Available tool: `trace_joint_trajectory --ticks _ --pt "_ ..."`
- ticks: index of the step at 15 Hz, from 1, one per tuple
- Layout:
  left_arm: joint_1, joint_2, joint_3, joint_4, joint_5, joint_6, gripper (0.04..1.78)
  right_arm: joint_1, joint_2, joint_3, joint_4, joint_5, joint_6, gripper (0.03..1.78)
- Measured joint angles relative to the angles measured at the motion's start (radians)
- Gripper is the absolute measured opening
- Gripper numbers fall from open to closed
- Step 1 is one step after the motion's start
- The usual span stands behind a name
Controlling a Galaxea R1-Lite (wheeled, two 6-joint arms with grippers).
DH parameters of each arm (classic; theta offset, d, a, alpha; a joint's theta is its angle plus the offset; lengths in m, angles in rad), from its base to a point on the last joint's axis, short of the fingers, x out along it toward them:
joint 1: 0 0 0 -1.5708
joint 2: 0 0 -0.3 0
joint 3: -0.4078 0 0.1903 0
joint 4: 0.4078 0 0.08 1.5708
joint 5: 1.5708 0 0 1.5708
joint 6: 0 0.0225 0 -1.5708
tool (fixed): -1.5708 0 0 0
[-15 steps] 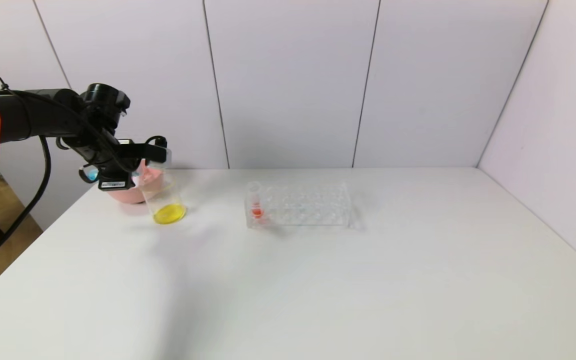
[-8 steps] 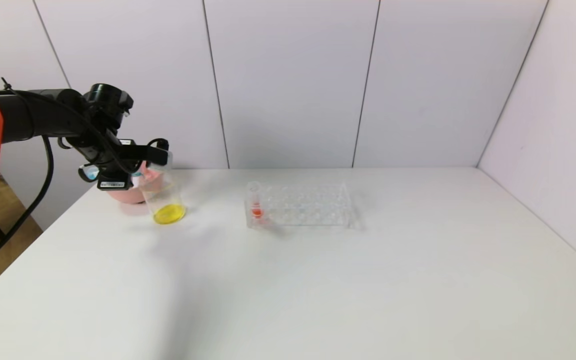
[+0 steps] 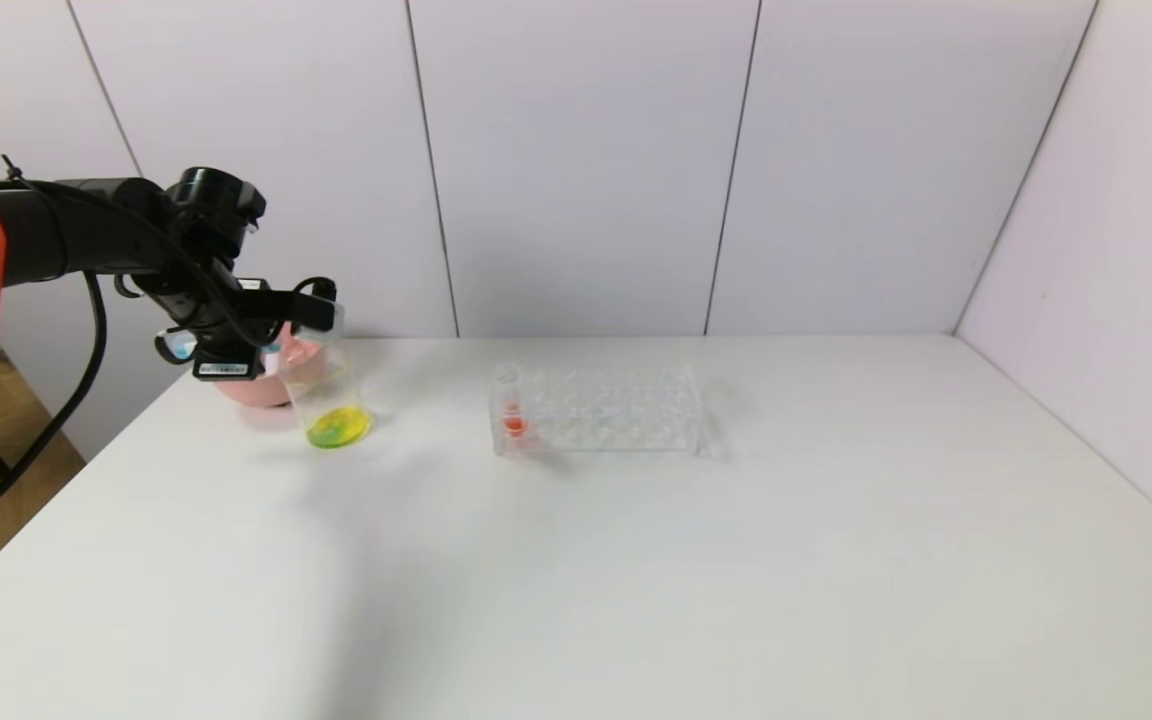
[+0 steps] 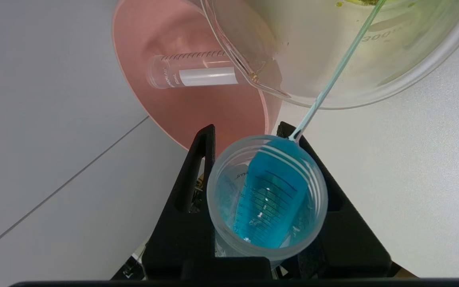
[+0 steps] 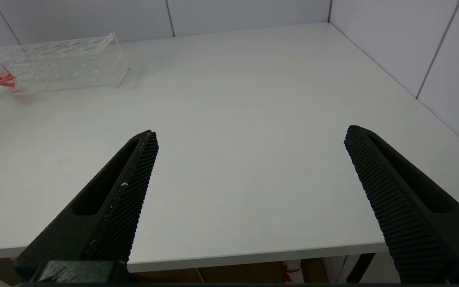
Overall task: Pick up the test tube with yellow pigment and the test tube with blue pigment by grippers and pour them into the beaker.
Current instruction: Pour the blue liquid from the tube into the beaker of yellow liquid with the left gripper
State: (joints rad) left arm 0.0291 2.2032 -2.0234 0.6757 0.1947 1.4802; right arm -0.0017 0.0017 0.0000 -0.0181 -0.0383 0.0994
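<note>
Blue tube tipped over the beaker, thin stream running in.

The left gripper (image 4: 253,131), reaching in tilted downward from the table's left edge, is clamped on the test tube with blue pigment (image 4: 271,195); its lower end is hidden between the jaws. The beaker (image 3: 328,395) holds yellow-green liquid, its rim cut off in the wrist view, marked "300". An emptied tube (image 4: 193,71) lies in the pink bowl (image 4: 197,107); its print is barely legible. The right gripper (image 5: 249,159) hangs wide apart over the table's near right edge.

It looked like a lab bench: a white table (image 3: 636,560) ringed by plain panels, with a clear tube rack (image 3: 601,410) and beaker (image 3: 331,400) beside it
</note>
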Motion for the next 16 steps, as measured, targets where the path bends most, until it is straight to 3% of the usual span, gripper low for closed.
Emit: trace_joint_trajectory --ticks 16 --pt "-0.027 0.000 -0.001 -0.010 0.070 -0.001 0.55 0.000 0.000 0.000 0.000 0.000 0.000 1.71"
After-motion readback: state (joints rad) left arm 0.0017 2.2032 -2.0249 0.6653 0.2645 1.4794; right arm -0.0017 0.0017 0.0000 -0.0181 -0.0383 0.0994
